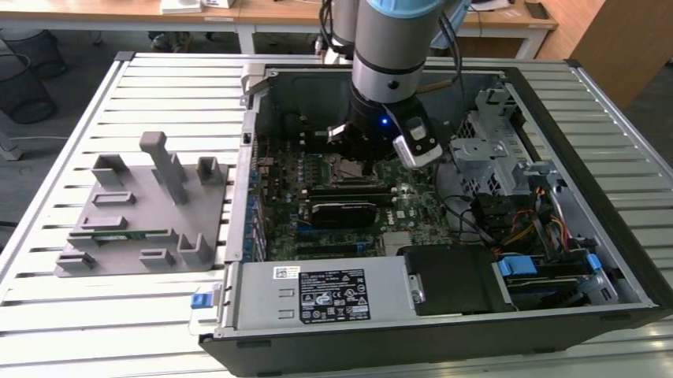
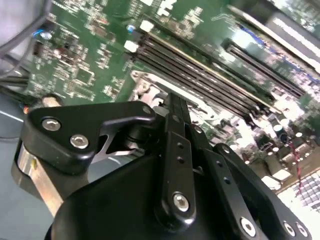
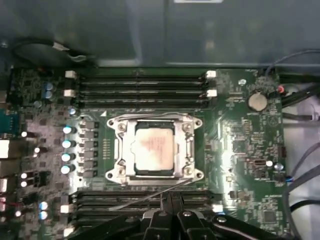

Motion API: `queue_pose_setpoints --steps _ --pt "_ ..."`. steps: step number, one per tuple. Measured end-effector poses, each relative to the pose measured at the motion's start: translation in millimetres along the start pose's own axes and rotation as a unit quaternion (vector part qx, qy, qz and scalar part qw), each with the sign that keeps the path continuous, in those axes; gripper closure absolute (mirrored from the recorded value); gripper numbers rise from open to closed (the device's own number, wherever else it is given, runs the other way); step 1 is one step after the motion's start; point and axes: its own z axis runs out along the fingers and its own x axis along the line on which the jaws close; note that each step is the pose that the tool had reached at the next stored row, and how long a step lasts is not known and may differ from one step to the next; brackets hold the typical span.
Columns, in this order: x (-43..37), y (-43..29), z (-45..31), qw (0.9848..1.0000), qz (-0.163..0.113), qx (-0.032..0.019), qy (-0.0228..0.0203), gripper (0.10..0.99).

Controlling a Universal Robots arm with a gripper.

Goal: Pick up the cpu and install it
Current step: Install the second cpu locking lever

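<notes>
Slatted metal desk (image 1: 158,315) carries an open computer case (image 1: 442,331), with the arm (image 1: 392,47) reaching straight down into it over the green motherboard (image 1: 410,197). Its gripper (image 3: 169,210) has both black fingers (image 2: 176,130) pressed together, clenched on nothing, poised just above the board. Beneath it, in the first wrist view, the cpu (image 3: 155,149) sits flat inside the metal socket frame (image 3: 189,145), between rows of memory slots (image 3: 140,82). A grey parts fixture (image 1: 142,213) stands on the desk at the exterior view's left.

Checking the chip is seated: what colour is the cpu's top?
Pale silver-grey, seen best in the first wrist view: the cpu.
</notes>
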Motion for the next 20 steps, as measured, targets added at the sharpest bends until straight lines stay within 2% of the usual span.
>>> queue_pose_setpoints --steps 6,10,20 --pt "5.5 -9.2 0.0 1.0000 0.000 -0.0002 0.0000 0.973" --pt "15.2 -9.7 0.6 1.0000 0.000 -0.0008 0.0000 0.973" --pt "28.6 -10.4 2.6 1.0000 0.000 -0.0021 0.0001 0.973"
